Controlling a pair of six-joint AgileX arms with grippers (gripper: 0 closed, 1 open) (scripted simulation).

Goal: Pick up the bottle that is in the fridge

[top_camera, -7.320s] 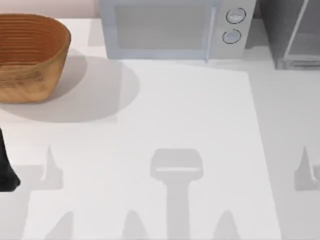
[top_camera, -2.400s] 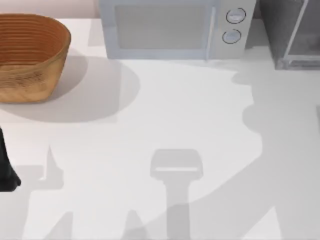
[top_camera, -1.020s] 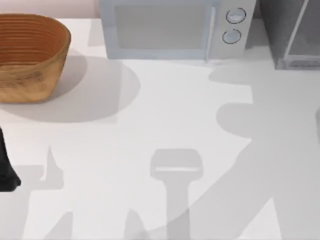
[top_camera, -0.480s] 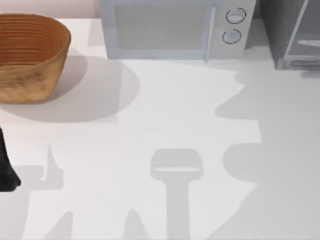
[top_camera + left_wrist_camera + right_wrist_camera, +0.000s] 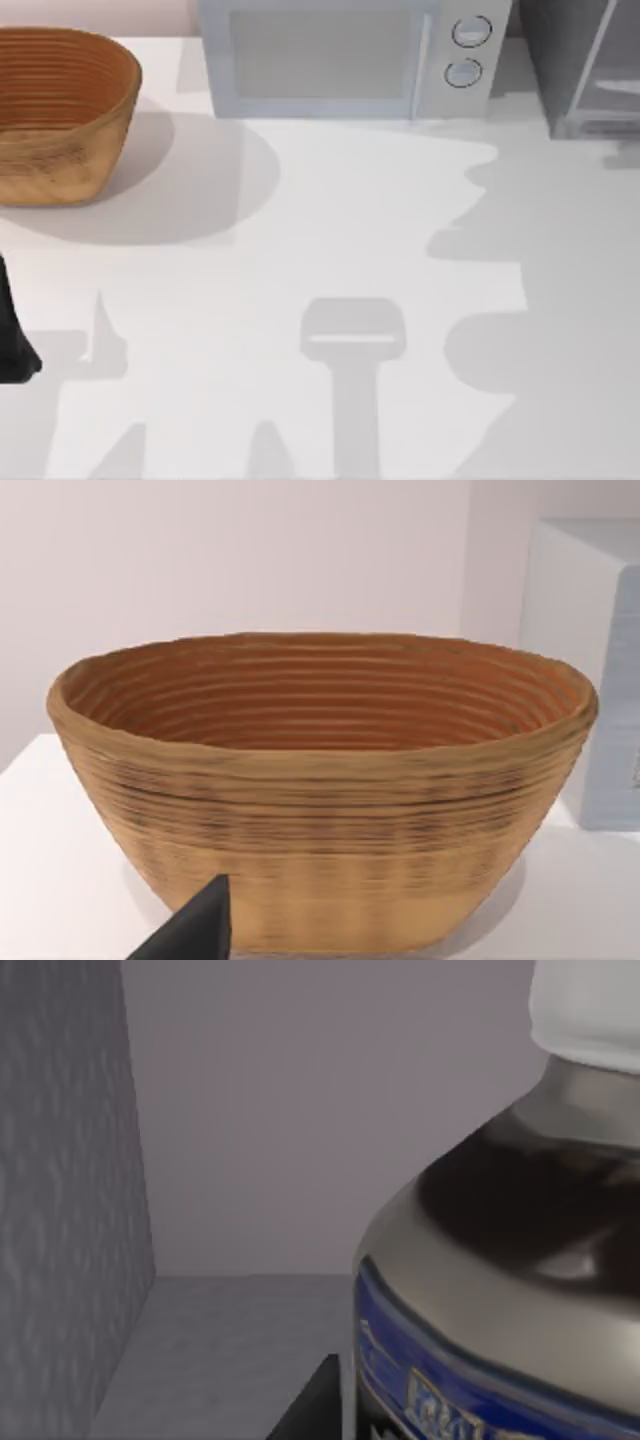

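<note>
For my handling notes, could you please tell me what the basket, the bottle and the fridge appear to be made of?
The basket looks like woven or coiled wicker, matte brown, with ridged horizontal bands. The bottle seems translucent greyish plastic or glass, glossy with highlights, under a matte white cap and a blue printed label. The fridge looks like dark grey speckled metal or stone-effect panelling, matte; its door is pale-framed and see-through.

left arm (image 5: 12,335) matte black, fingertip (image 5: 190,930) dark wedge

Layout on the surface

The basket (image 5: 62,110) sits at the surface's (image 5: 330,230) far left, the microwave (image 5: 350,58) at the far middle, the fridge (image 5: 585,65) at the far right. The bottle (image 5: 500,1290) stands inside the fridge, on its floor. The left arm (image 5: 12,335) is at the left edge
</note>
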